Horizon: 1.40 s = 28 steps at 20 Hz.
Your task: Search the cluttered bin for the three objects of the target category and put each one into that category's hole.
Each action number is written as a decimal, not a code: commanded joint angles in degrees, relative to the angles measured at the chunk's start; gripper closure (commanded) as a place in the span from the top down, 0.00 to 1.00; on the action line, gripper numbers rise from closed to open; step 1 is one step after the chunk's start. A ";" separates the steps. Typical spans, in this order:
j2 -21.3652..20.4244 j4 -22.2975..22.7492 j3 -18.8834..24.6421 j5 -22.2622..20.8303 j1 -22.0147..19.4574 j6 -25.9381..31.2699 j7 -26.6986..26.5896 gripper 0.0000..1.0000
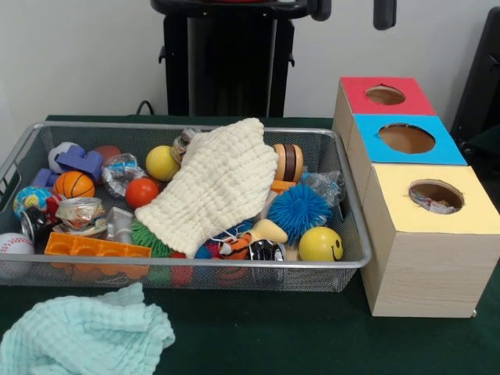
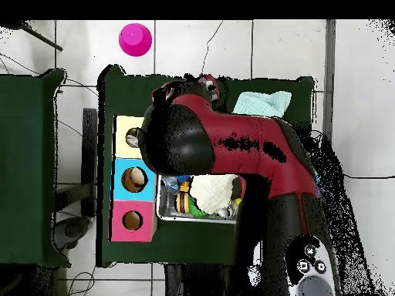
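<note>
My gripper (image 1: 383, 13) shows only as a dark tip at the top edge; I cannot tell its state. A cream cloth (image 1: 212, 184) covers toys in the wire bin (image 1: 353, 226), beside 3 boxes with holes (image 1: 406, 138)

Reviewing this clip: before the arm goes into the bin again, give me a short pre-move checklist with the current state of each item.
1. End effector state: cannot tell. Only dark parts show at the front view's top edge, and the arm hides it from overhead.
2. Bin contents visible: not ok. The cream knitted cloth lies across the middle of the wire bin, hiding what is under it.
3. Holes unblocked: ok. The red box, blue box and yellow box all show open holes.
4. Earlier drops: cannot tell fully. Something lies in the yellow box's hole; the other two holes look empty from the front.
5. Path clear: ok. The mint cloth lies outside the bin.
</note>
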 commanded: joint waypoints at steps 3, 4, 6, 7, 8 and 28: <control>2.00 -2.52 -7.66 6.22 4.54 10.05 22.86 1.00; 2.09 -2.32 -8.09 6.64 4.77 9.76 22.62 1.00; 2.35 -2.17 -8.74 7.34 5.15 9.08 22.00 1.00; 2.59 -2.31 -9.11 7.61 5.39 8.92 21.90 1.00; 2.66 -2.47 -9.36 7.84 5.58 8.88 21.73 1.00; 5.94 5.16 -12.59 5.98 4.66 7.05 14.92 1.00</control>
